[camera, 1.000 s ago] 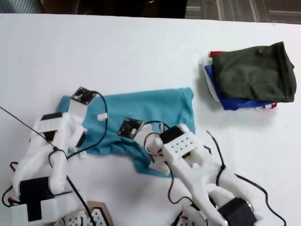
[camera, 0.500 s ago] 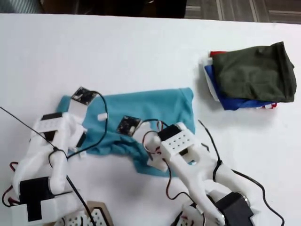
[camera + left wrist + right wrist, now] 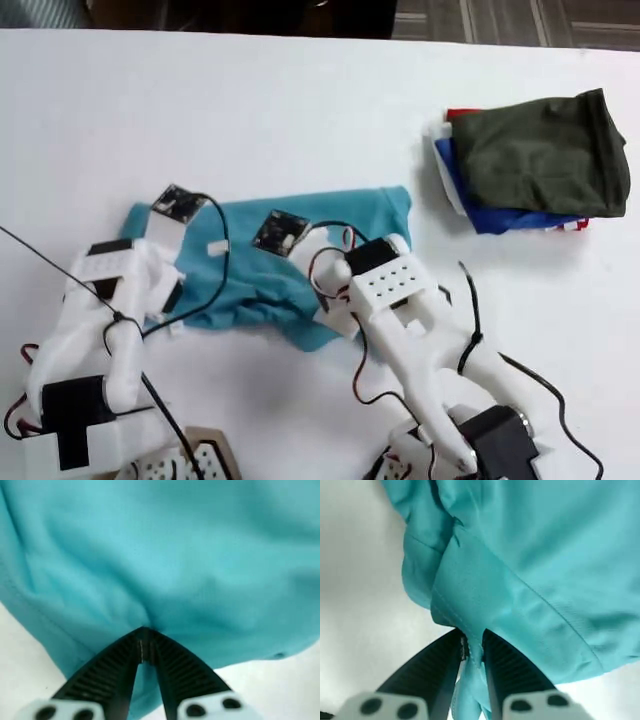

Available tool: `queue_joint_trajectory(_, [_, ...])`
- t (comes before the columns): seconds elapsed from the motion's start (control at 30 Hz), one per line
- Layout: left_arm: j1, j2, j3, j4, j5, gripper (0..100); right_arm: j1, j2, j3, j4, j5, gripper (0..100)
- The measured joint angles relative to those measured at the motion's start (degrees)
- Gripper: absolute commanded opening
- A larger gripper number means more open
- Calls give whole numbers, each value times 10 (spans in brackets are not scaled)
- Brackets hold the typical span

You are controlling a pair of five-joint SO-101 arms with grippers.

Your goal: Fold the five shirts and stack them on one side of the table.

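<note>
A teal shirt (image 3: pixel 330 225) lies half folded near the table's front middle. My left gripper (image 3: pixel 143 647) is shut on the teal shirt (image 3: pixel 165 570) at its left part, under the left arm (image 3: pixel 115 290). My right gripper (image 3: pixel 471 652) is shut on a bunched edge of the teal shirt (image 3: pixel 530 555) at its front right, by the right arm (image 3: pixel 390 290). At the right side rests a stack of folded shirts (image 3: pixel 540 165), dark green on top, with blue, white and red below.
The white table (image 3: pixel 200 110) has open room behind and left of the teal shirt. Black cables loop over the shirt from both arms. A brown board (image 3: pixel 195 455) shows at the front edge.
The right arm has moved back toward the far side with the shirt's front edge, so the teal flap at the front has shrunk. The left arm has kept still.
</note>
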Motion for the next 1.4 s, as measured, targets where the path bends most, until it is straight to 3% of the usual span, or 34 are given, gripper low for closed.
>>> queue_joint_trajectory(0.2, [0, 0, 0, 0, 0, 24, -1, 2, 3, 0, 0, 122])
queue_joint_trajectory(0.37, [0, 0, 0, 0, 0, 24, -1, 2, 3, -1, 0, 10])
queue_joint_trajectory(0.67, [0, 0, 0, 0, 0, 24, -1, 2, -4, -4, 0, 19])
queue_joint_trajectory(1.23, [0, 0, 0, 0, 0, 24, -58, -88, -40, 128, 0, 19])
queue_joint_trajectory(1.4, [0, 0, 0, 0, 0, 24, -59, -88, 36, 74, 0, 19])
